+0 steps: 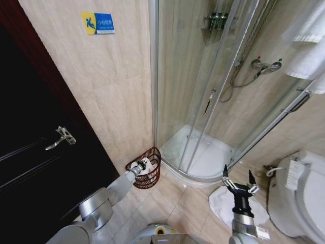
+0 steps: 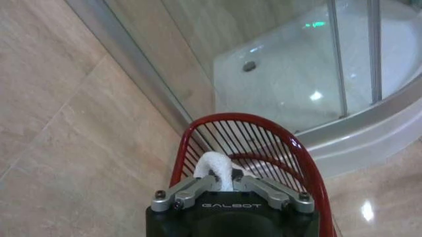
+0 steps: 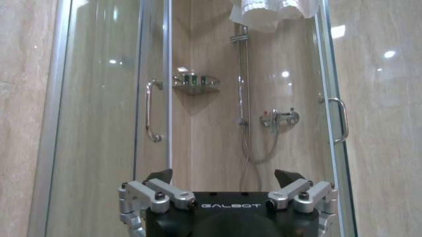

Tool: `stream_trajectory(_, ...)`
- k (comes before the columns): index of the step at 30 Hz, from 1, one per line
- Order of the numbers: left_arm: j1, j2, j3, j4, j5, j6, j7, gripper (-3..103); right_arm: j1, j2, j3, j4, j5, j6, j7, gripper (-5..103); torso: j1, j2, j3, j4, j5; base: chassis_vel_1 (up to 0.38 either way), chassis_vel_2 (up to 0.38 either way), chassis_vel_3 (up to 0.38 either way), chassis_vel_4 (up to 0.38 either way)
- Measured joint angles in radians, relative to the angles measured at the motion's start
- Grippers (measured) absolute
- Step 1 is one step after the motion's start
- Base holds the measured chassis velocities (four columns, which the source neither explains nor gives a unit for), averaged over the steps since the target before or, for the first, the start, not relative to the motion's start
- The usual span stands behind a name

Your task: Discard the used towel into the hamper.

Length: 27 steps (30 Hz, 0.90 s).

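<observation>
The left gripper [image 2: 223, 183] hides most of the towel [image 2: 218, 168]; the hamper [image 2: 264, 148] floor possibly lies below.

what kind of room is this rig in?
A bathroom, possibly a hotel's: glass shower enclosure with a wall mixer, toilet on the right, red hamper on the tiled floor.

Left gripper [image 2: 224, 190]: the word "GALBOT" in pale letters on its black body.
Right gripper [image 3: 224, 187]: "GALBOT" too — same pale letters, same black body.
Wall sign [image 1: 98, 23]: a blue and yellow sticker on the tan tile wall, with a little slipping figure — its small words cannot be read.
</observation>
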Motion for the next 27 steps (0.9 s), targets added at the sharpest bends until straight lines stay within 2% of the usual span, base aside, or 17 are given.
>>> stream_trajectory(2, -0.001, -0.005, 0.000, -0.003, 0.000, 0.014, -0.009, 8, 0.000, 0.000, 0.000, -0.001, 0.000, 0.001, 0.000, 100, 0.000, 0.000, 0.000, 0.0000, 0.0000, 0.000, 0.000, 0.000, 0.000)
stream_trajectory(6, -0.005, -0.004, 0.004, -0.028, 0.001, 0.026, -0.024, 30, 0.002, 0.000, -0.006, -0.003, -0.004, 0.001, 0.001, 100, 0.000, 0.000, 0.000, -0.0002, 0.0000, 0.000, 0.000, 0.000, 0.000)
stream_trajectory(7, -0.005, -0.004, 0.004, -0.028, 0.001, 0.026, -0.024, 30, 0.002, 0.000, -0.006, -0.003, -0.004, 0.001, 0.001, 100, 0.000, 0.000, 0.000, -0.0002, 0.0000, 0.000, 0.000, 0.000, 0.000)
stream_trajectory(9, -0.004, -0.002, 0.004, -0.029, 0.003, 0.031, -0.033, 40, 0.002, 0.000, -0.008, -0.003, -0.007, 0.002, 0.001, 100, 0.000, 0.000, 0.000, -0.0001, 0.0000, 0.000, 0.000, 0.000, 0.000)
stream_trajectory(11, -0.003, 0.001, 0.003, -0.030, 0.004, 0.031, -0.035, 40, 0.002, 0.000, -0.007, -0.003, -0.007, 0.002, 0.001, 100, 0.000, 0.000, 0.000, -0.0001, 0.0000, 0.000, 0.000, 0.000, 0.000)
stream_trajectory(12, -0.002, 0.005, -0.001, -0.032, 0.004, 0.031, -0.036, 51, 0.002, 0.000, -0.006, -0.004, -0.007, 0.002, 0.001, 100, 0.000, 0.000, 0.000, -0.0001, 0.0000, 0.000, 0.000, 0.000, 0.000)
stream_trajectory(13, -0.002, 0.011, -0.007, -0.037, 0.005, 0.031, -0.037, 57, 0.002, 0.000, -0.005, -0.004, -0.007, 0.002, 0.001, 100, 0.000, 0.000, 0.000, 0.0000, 0.0000, 0.000, 0.000, 0.000, 0.000)
stream_trajectory(15, 0.001, 0.018, -0.015, -0.049, 0.005, 0.030, -0.039, 57, 0.002, 0.000, -0.005, -0.004, -0.006, 0.002, 0.002, 100, 0.000, 0.000, 0.000, 0.0000, 0.0000, 0.000, 0.000, 0.000, 0.000)
stream_trajectory(16, 0.005, 0.030, -0.024, -0.071, 0.004, 0.030, -0.044, 62, 0.000, 0.000, -0.005, -0.004, -0.006, 0.002, 0.003, 100, 0.000, 0.000, 0.000, -0.0001, -0.0002, 0.000, 0.000, 0.000, 0.000)
stream_trajectory(17, 0.005, 0.030, -0.024, -0.071, 0.004, 0.030, -0.044, 62, 0.000, 0.000, -0.005, -0.004, -0.006, 0.002, 0.003, 100, 0.000, 0.000, 0.000, -0.0001, -0.0002, 0.000, 0.000, 0.000, 0.000)
stream_trajectory(18, 0.014, 0.046, -0.035, -0.098, -0.010, 0.017, -0.057, 73, -0.002, 0.000, -0.006, -0.001, -0.006, 0.002, 0.008, 100, 0.000, 0.000, 0.000, -0.0001, 0.0000, 0.000, 0.000, 0.000, 0.000)
stream_trajectory(19, 0.025, 0.061, -0.048, -0.126, -0.029, -0.010, -0.069, 78, -0.006, 0.000, -0.006, 0.005, -0.006, -0.001, 0.012, 100, 0.000, 0.000, 0.000, 0.0000, 0.0001, 0.000, 0.000, 0.000, 0.000)
stream_trajectory(21, 0.034, 0.071, -0.058, -0.150, -0.039, -0.027, -0.076, 78, -0.008, 0.000, -0.006, 0.010, -0.005, -0.005, 0.014, 100, 0.000, 0.000, 0.000, 0.0001, 0.0000, 0.000, 0.000, 0.000, 0.000)
stream_trajectory(23, 0.066, 0.115, -0.080, -0.252, -0.079, -0.060, -0.102, 89, -0.015, 0.000, 0.005, 0.033, -0.001, -0.025, 0.017, 100, 0.000, 0.000, 0.000, -0.0003, -0.0004, 0.000, 0.000, 0.000, 0.000)
stream_trajectory(24, 0.087, 0.150, -0.083, -0.325, -0.110, -0.058, -0.117, 94, -0.019, 0.000, 0.013, 0.047, 0.000, -0.039, 0.018, 100, 0.000, 0.000, 0.000, -0.0002, -0.0001, 0.000, 0.000, 0.000, 0.000)
stream_trajectory(25, 0.087, 0.150, -0.083, -0.325, -0.110, -0.058, -0.117, 94, -0.019, 0.000, 0.013, 0.047, 0.000, -0.039, 0.018, 100, 0.000, 0.000, 0.000, -0.0002, -0.0001, 0.000, 0.000, 0.000, 0.000)
stream_trajectory(27, 0.129, 0.220, -0.082, -0.500, -0.175, -0.033, -0.137, 99, -0.021, 0.000, 0.028, 0.070, 0.001, -0.063, 0.019, 100, 0.000, 0.000, 0.000, -0.0004, -0.0005, 0.000, 0.000, 0.000, 0.000)
